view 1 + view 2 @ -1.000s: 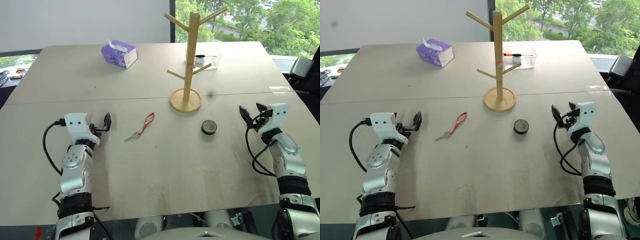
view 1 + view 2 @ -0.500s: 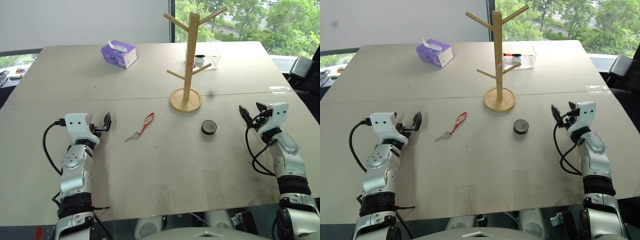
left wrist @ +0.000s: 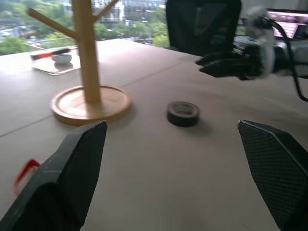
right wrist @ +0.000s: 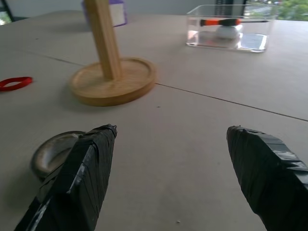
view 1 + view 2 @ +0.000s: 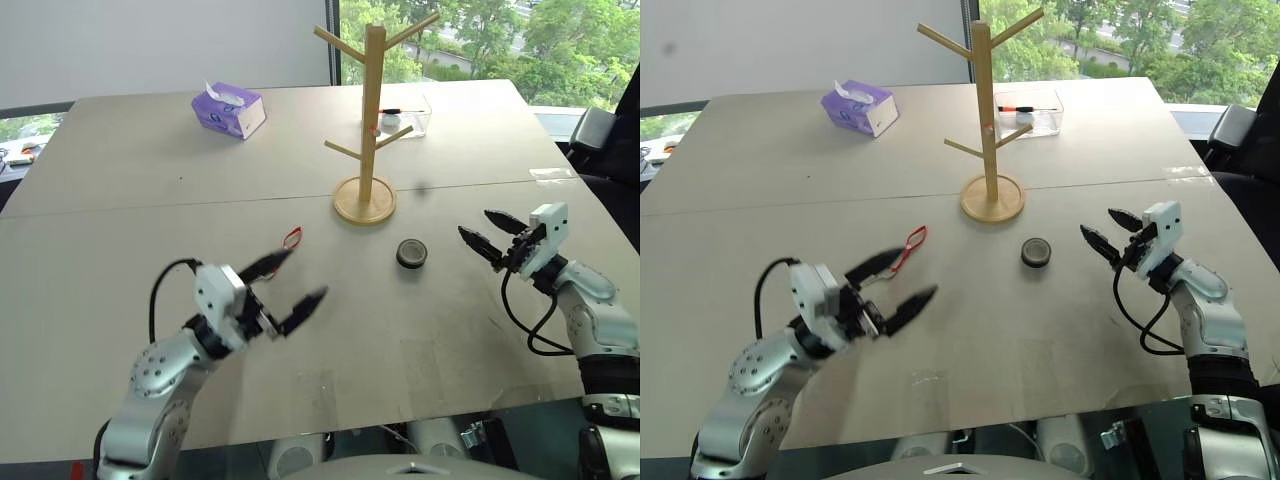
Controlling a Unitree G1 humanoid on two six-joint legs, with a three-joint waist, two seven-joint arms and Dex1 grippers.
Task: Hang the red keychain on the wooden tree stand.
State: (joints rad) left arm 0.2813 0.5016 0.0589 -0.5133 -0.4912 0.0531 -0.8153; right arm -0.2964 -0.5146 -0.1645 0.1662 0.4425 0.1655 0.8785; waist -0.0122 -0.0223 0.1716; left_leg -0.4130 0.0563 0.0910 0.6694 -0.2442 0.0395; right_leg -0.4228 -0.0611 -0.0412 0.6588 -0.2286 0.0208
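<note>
The red keychain (image 5: pixel 292 237) lies flat on the table left of the wooden tree stand (image 5: pixel 370 110). Its red loop shows, while its lower end is hidden behind my left gripper's upper finger. My left gripper (image 5: pixel 288 285) hovers open just on the near side of the keychain, pointing toward the right, with nothing between its fingers. The stand is upright on its round base (image 5: pixel 365 203) at mid-table. Far to the right, my right gripper (image 5: pixel 478 224) is open and empty, pointing left toward the stand.
A round black disc (image 5: pixel 411 252) lies between the stand's base and my right gripper. A purple tissue box (image 5: pixel 228 108) sits at the back left. A clear box (image 5: pixel 408 113) stands behind the stand. A dark chair (image 5: pixel 593 130) is past the table's right edge.
My left arm has swung in from the left edge toward the middle, its gripper now pointing right beside the keychain. My right gripper has turned leftward. The keychain has not moved.
</note>
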